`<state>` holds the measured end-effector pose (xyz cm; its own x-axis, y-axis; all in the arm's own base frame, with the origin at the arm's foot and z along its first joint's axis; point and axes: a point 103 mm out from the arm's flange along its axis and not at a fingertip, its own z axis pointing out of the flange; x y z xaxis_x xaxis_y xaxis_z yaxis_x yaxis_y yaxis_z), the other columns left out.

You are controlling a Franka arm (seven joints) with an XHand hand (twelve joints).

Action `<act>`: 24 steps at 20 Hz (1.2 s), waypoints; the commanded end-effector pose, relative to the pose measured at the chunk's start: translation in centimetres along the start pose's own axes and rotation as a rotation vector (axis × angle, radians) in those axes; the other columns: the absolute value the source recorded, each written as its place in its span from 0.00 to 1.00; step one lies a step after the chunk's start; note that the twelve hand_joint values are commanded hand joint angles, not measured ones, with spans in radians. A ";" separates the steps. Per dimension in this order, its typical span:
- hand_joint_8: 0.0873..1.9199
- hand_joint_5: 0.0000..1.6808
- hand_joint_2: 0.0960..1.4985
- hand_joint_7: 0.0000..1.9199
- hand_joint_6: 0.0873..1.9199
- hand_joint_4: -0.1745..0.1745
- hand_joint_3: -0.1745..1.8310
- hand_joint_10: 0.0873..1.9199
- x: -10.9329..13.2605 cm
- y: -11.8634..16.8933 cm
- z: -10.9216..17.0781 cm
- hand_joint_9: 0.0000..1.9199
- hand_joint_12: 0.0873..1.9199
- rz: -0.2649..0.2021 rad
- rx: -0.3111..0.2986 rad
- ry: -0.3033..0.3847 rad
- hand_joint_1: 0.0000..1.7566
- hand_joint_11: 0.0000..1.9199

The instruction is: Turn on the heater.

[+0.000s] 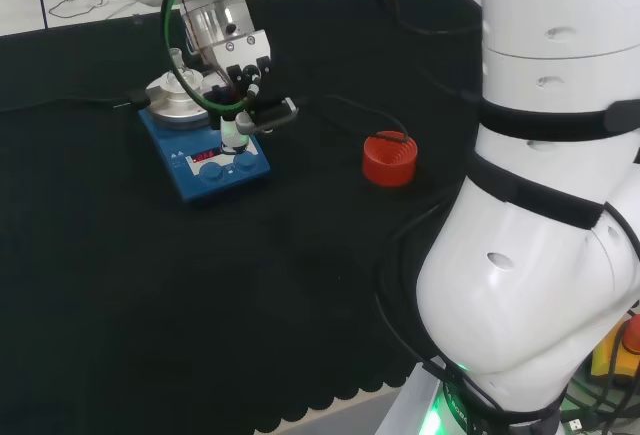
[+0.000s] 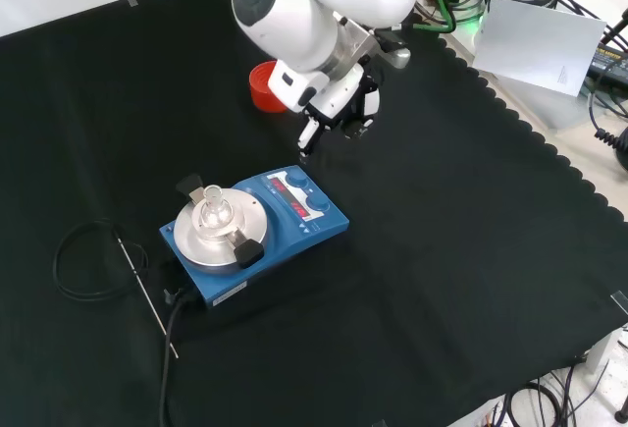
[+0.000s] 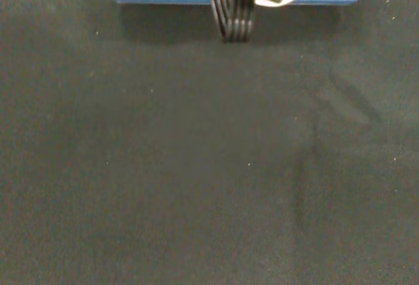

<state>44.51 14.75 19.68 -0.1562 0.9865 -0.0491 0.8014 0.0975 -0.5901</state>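
Heater [image 1: 205, 160] front panel has one finger of the mostly curled hand [image 1: 243, 95] reaching down, holding nothing

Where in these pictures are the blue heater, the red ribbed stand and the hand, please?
blue heater [image 2: 316, 219]: front view, on its front control panel.
red ribbed stand [image 1: 388, 159]: head view, on its ribbed side.
hand [image 1: 237, 133]: head view, on a finger over the heater's panel.

The head view looks from behind and above the arm's base; the front view faces down from opposite. Both share the blue heater [image 1: 204, 160] [image 2: 257, 232], whose edge the close wrist view catches
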 end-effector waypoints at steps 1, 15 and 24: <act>0.78 0.13 0.43 0.82 0.35 0.22 0.57 0.76 1.2 0.9 0.9 0.87 0.66 -0.051 0.075 -0.022 0.81 0.66; 0.79 0.12 0.41 0.83 0.26 0.26 0.61 0.77 1.5 1.4 1.8 0.88 0.68 -0.039 0.094 -0.028 0.81 0.66; 0.79 0.13 0.41 0.83 0.24 0.26 0.61 0.76 1.4 2.0 2.6 0.88 0.68 -0.035 0.111 -0.031 0.81 0.66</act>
<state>44.33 15.95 16.76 -0.2045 0.9778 -0.0449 0.7295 0.1217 -0.6730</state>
